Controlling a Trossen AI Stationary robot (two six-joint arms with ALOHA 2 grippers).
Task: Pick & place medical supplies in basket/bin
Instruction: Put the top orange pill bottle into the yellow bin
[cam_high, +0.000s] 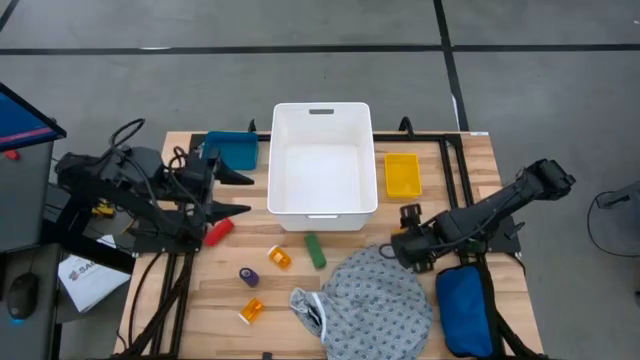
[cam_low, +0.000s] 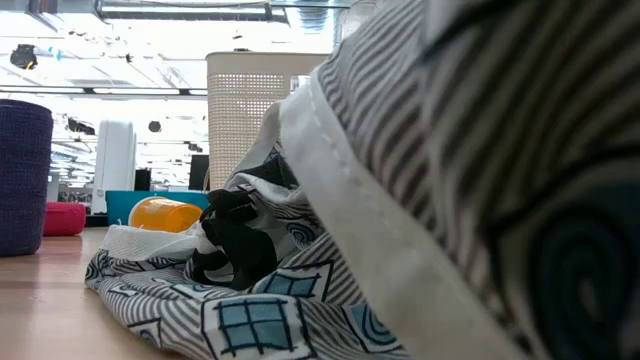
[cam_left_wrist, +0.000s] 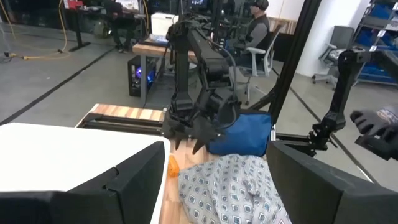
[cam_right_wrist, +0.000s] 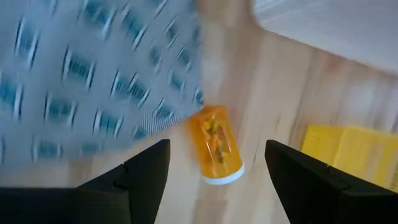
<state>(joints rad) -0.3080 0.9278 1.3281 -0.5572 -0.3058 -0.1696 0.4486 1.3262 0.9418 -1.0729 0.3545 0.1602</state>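
The white bin (cam_high: 322, 160) is sitting at the middle of the bench's (cam_high: 200, 295) far edge, with nothing visible inside it. A blue tray (cam_high: 232, 150) is lying just beside its left wall and a yellow tray (cam_high: 402, 174) just beside its right wall.

The left gripper (cam_high: 238, 193) is hovering near the bin's left wall with its fingers standing wide and holding nothing; the red piece (cam_high: 219, 231) is lying just below it.

The right gripper (cam_high: 405, 247) is hanging at the gown's (cam_high: 375, 300) far right edge, jaws wide and empty, over an orange pill bottle (cam_right_wrist: 217, 144) lying on bare wood between the cloth and the yellow tray.

The gown is spreading over the near middle of the bench, stopping just short of the blue pouch (cam_high: 462, 308) at the near right edge.

Bare wood is lying open between the bin's near wall and the green piece (cam_high: 315, 250), another bottle (cam_high: 279, 258), the purple piece (cam_high: 249, 276) and a third bottle (cam_high: 251, 311).
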